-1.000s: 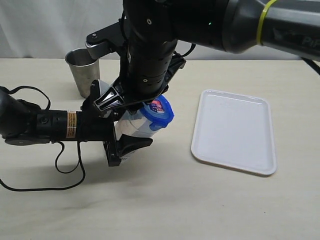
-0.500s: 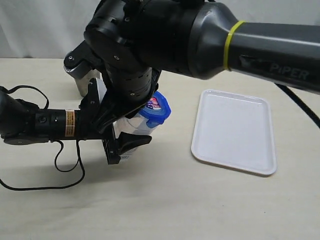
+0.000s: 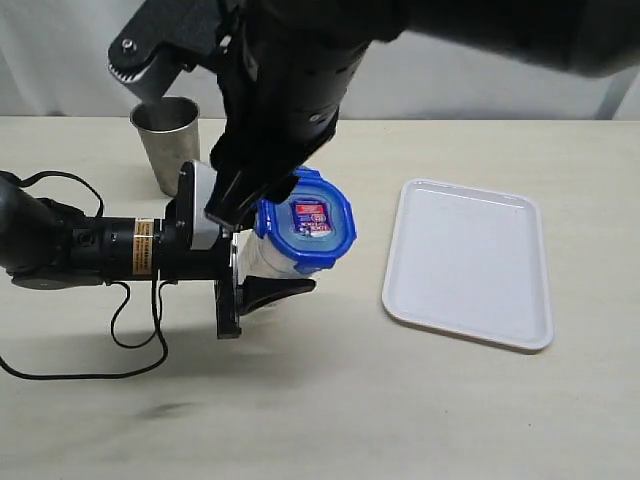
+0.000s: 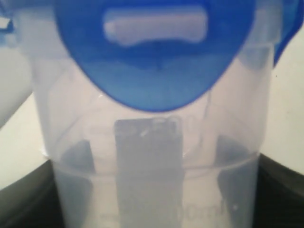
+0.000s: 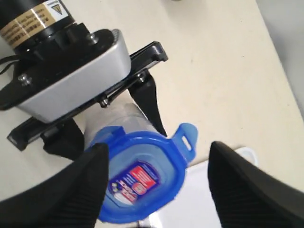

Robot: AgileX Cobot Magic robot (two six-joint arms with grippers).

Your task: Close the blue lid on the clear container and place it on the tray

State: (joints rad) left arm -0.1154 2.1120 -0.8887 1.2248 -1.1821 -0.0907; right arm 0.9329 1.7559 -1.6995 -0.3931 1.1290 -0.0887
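No word or number could be read with any certainty. The blue lid (image 3: pixel 337 243) carried a small red-and-white sticker (image 3: pixel 311 217) at its centre. The sticker had dark print, but the lettering was too small and blurred in both the exterior and right wrist views. At nine o'clock from the lid in the exterior view, a yellow band (image 3: pixel 145 247) wrapped the left arm (image 3: pixel 95 247). Its fine black lines of print were illegible, though the right wrist view showed a small black warning triangle (image 5: pixel 51 6) on it. Through the clear container (image 4: pixel 71 142), a rectangular label (image 4: pixel 148 161) appeared only as a blank grey patch.
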